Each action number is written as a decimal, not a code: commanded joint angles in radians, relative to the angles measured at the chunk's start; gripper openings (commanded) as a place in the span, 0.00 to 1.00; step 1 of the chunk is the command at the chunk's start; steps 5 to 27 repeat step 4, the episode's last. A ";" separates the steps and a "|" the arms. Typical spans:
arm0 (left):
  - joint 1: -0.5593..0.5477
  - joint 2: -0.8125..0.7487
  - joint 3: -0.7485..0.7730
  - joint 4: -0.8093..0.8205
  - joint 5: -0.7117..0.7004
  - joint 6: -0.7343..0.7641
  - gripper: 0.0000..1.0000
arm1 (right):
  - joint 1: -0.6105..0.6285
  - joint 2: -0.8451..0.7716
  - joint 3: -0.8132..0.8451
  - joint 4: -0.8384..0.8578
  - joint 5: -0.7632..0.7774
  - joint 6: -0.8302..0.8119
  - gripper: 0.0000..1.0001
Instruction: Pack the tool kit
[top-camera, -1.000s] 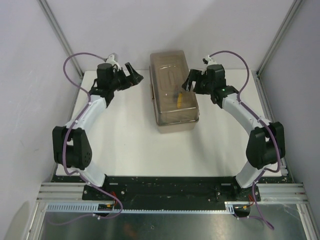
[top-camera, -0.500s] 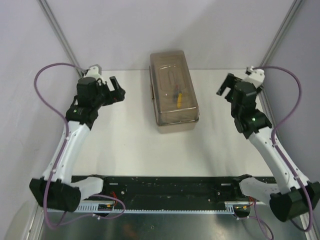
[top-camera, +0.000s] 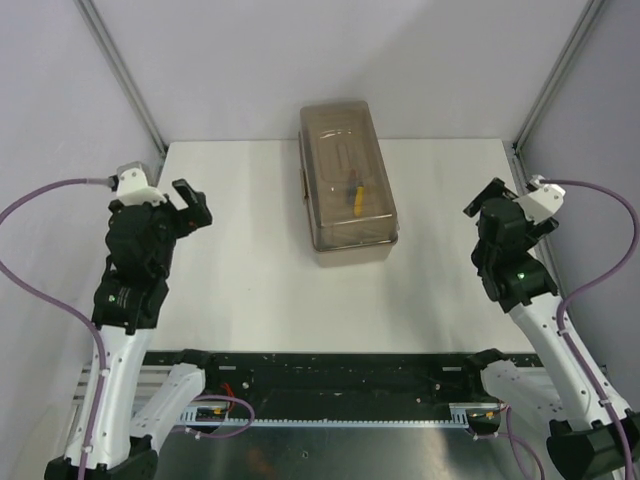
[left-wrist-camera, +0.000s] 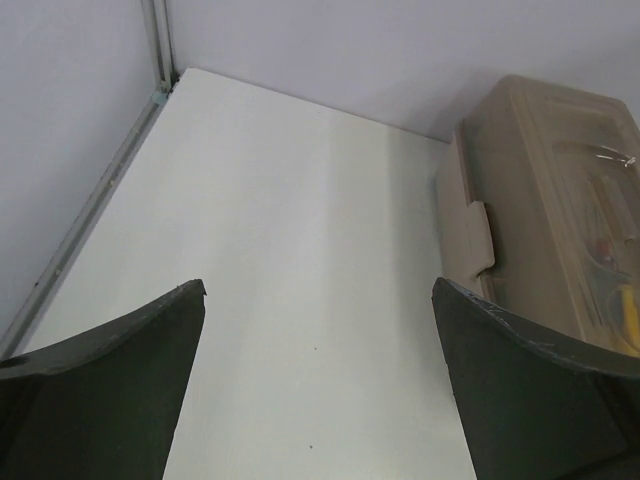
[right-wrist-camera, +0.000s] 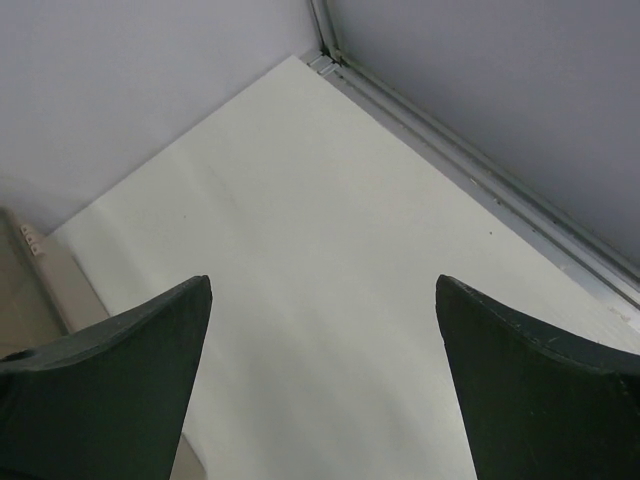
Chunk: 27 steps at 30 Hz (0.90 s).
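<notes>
Since the toolbox (top-camera: 347, 180) sat shut at the far middle of the table (top-camera: 250, 280), a yellow-handled tool (top-camera: 357, 203) showing through its lid (top-camera: 338, 135), we judged the packing all but done. Over the table's left side our left gripper (left-wrist-camera: 318, 288) hung spread and empty; over its right side the right gripper (right-wrist-camera: 323, 280) did likewise. Backing off well would mean keeping both clear of the toolbox.
</notes>
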 joint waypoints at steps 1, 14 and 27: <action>0.005 -0.006 -0.015 0.008 -0.047 0.029 1.00 | 0.000 -0.022 0.000 -0.021 0.054 0.050 0.98; 0.004 -0.005 -0.014 0.008 -0.041 0.023 0.99 | 0.000 -0.035 -0.001 -0.037 0.046 0.059 0.97; 0.004 -0.005 -0.014 0.008 -0.041 0.023 0.99 | 0.000 -0.035 -0.001 -0.037 0.046 0.059 0.97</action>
